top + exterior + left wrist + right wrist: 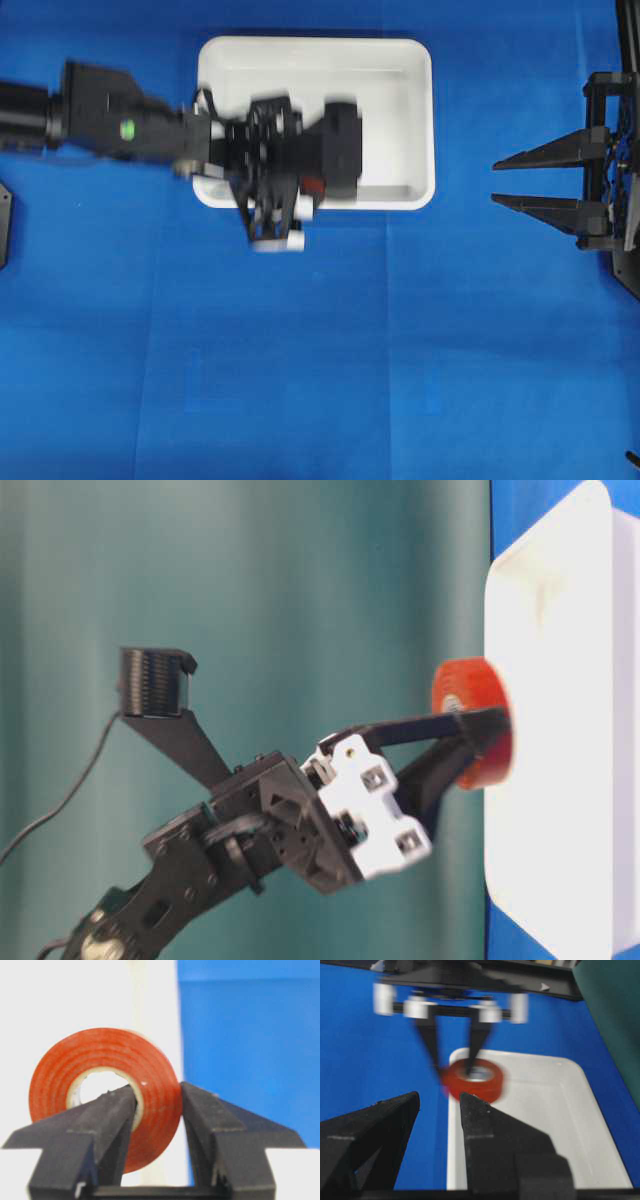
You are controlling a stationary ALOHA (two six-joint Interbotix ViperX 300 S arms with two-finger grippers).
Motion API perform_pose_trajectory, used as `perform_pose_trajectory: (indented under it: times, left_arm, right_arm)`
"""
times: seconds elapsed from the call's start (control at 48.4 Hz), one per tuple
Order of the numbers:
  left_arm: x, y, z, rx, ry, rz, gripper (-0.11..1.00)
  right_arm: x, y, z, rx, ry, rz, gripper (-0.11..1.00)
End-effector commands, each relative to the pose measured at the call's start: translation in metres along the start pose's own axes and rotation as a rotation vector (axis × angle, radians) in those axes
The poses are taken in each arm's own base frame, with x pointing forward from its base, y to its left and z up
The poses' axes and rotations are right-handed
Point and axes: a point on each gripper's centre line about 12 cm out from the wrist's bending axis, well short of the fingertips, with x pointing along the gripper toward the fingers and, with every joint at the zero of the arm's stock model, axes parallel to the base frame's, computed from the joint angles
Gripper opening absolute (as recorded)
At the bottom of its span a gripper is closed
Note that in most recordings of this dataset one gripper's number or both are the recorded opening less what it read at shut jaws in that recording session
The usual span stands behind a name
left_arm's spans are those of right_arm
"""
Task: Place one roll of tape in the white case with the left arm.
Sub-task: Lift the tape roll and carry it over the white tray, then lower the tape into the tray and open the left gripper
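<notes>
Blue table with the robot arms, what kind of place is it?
Probably a robot test bench in a lab. A plain blue table holds only a white case, a roll of tape and two arms, with a green curtain behind.

Left arm (110,125) extended across from the left, blurred. Left gripper (157,1110) clamped, one finger (107,1125) through what it holds. Right gripper (505,182) parked at right, fingers parted.

Orange-red roll of tape (102,1097), white case (415,120), blue table (320,350), black claw (157,1105).
</notes>
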Motion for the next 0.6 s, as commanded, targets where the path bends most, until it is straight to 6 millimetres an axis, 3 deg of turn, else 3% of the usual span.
perform_pose_trajectory:
  times: [0.0,0.207,0.579]
  left_arm:
    - [-0.004,0.028,0.005,-0.043,-0.029,0.04,0.26]
    - [0.023,0.058,-0.015,-0.088,-0.004,0.074,0.26]
    - [0.059,0.054,-0.037,-0.103,0.031,0.055,0.26]
  right_arm:
    - [0.002,0.0,0.002,0.002,-0.003,-0.001,-0.11]
    - [0.004,0.0,0.0,0.003,0.006,-0.001,-0.11]
    - [0.005,0.0,-0.003,0.002,0.021,-0.001,-0.11]
